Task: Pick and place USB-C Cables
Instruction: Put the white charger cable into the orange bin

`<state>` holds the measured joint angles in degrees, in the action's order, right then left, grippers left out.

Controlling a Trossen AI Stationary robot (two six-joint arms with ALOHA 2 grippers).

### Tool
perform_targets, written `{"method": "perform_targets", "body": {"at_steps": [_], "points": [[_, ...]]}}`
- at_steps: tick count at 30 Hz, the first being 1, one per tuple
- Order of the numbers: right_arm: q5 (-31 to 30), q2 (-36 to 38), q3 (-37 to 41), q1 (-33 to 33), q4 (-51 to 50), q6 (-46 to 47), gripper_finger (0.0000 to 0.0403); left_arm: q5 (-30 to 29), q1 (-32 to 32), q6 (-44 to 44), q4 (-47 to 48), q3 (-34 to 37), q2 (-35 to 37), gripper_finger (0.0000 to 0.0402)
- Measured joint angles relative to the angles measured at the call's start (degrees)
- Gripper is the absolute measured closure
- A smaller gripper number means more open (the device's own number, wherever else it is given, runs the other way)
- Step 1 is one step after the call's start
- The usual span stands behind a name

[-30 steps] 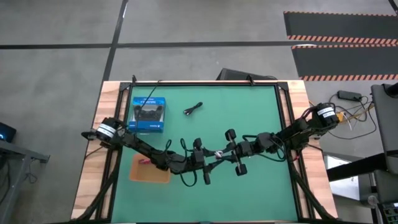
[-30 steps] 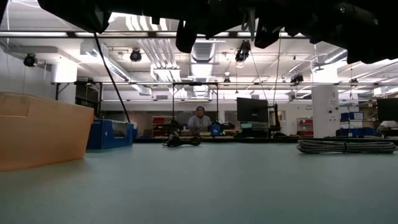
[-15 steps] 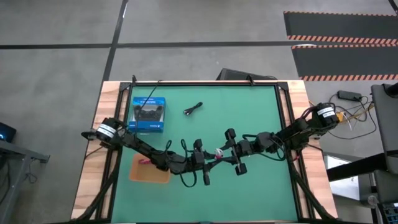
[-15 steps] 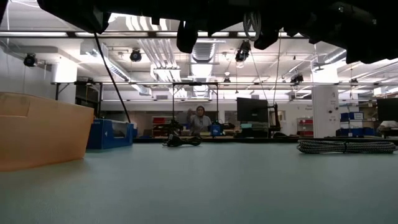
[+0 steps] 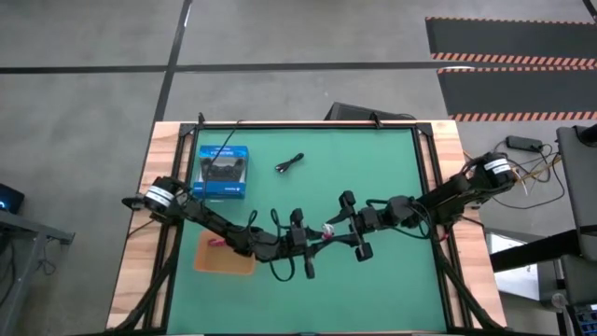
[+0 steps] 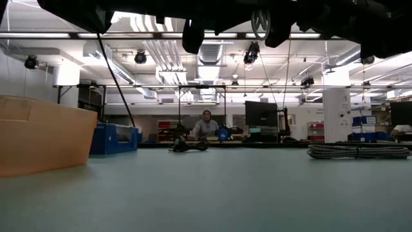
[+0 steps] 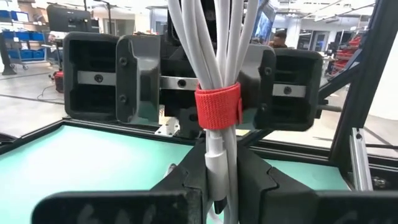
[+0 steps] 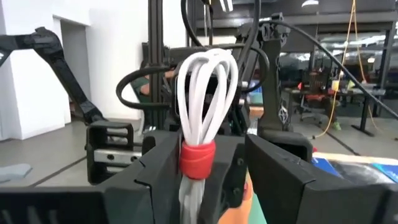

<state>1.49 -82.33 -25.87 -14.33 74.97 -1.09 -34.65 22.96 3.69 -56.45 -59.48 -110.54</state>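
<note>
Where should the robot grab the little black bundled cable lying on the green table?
Around its middle, coming straight down from above. The small black bundled cable lies flat and slanted on the green table mat with nothing touching it, so a pinch across its narrow width should hold the whole bundle.

Even, bright overhead ceiling lights, soft shadows; low view's upper edge is dark, wrist foregrounds blurred.
</note>
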Motion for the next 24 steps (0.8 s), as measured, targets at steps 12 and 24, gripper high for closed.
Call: {"method": "perform_targets", "body": {"at_steps": [12,24], "points": [[-0.17,18.22,0.02,0.00,-23.37,0.05,0.0234,-0.94,0.27,3.23,22.56,-2.90,6.27,0.0375],[-3.23,32.42,0.02,-0.04,-41.80,-0.02,0.0240,16.70,1.15,25.83,101.40,-19.82,17.48,0.0375]]}}
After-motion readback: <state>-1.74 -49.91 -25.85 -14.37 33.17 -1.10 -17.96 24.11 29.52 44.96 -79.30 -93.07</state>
